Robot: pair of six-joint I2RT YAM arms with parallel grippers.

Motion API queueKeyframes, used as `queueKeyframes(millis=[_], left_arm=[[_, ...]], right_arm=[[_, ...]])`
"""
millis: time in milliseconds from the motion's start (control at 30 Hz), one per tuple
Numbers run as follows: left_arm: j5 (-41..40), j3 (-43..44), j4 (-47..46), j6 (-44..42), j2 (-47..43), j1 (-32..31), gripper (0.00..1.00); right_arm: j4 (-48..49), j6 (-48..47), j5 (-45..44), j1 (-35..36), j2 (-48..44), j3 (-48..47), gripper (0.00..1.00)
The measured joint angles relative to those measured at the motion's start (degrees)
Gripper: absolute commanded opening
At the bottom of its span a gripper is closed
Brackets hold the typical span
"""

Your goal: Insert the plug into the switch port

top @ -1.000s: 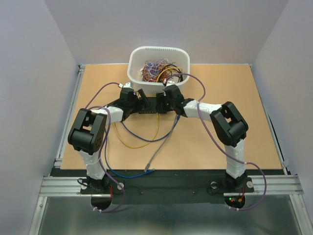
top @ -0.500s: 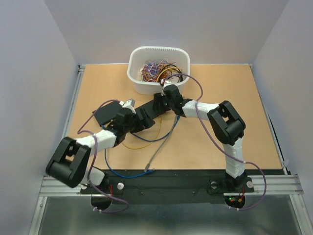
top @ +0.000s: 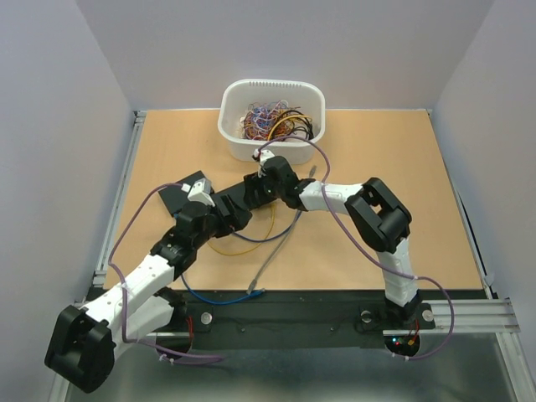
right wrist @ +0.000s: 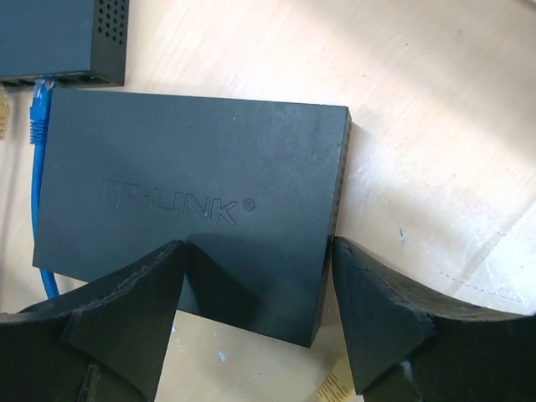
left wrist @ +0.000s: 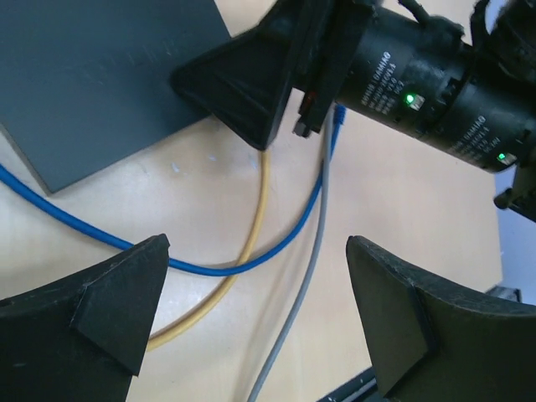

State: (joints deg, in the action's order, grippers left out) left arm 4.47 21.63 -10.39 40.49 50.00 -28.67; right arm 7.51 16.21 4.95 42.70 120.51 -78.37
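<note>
A dark TP-LINK switch (right wrist: 193,209) lies flat on the table; it also shows in the top view (top: 182,194) and the left wrist view (left wrist: 100,75). My right gripper (right wrist: 255,335) is open, its jaws astride the switch's near right corner, not gripping it. A blue plug (right wrist: 39,109) touches the port face of a second black box (right wrist: 63,38); I cannot tell if it is seated. A yellow plug (right wrist: 335,387) lies by my right finger. My left gripper (left wrist: 255,318) is open and empty above blue (left wrist: 84,230), yellow (left wrist: 251,226) and grey (left wrist: 306,276) cables.
A white tub (top: 272,117) of tangled wires stands at the back centre. Cables loop across the table's near middle (top: 251,243). The two grippers are close together, left gripper (top: 228,209) and right gripper (top: 247,191). Grey walls close in both sides.
My left arm has swung down and out to the left, drawing its gripper back toward the near side. My right gripper has moved left. The switch at the left has come into view.
</note>
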Motion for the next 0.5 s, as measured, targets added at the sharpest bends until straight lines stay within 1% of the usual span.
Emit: queueKeyframes(millis=[100,233,333,433,500], left_arm=[[-1.7,2.5,2.1,-0.8,2.0,0.0,0.99],[-4.3,8.7,2.7,-2.5,8.7,0.5,0.99],[-6.1,14.4,2.1,-4.2,14.5,1.7,0.99],[-7.1,19.9,1.6,-5.4,21.0,3.3,0.99],[-7.6,24.6,1.2,-5.9,26.8,4.9,0.99]], right_arm=[[-0.1,-0.6,-1.7,0.1,-0.1,0.0,0.80],[-0.8,-1.2,-8.3,0.1,-3.8,3.1,0.82],[-1.3,-0.8,-12.8,0.1,-11.2,8.5,0.83],[-1.4,1.5,-16.6,0.1,-22.1,15.7,0.83],[-0.9,3.8,-17.9,0.1,-29.7,21.1,0.82]])
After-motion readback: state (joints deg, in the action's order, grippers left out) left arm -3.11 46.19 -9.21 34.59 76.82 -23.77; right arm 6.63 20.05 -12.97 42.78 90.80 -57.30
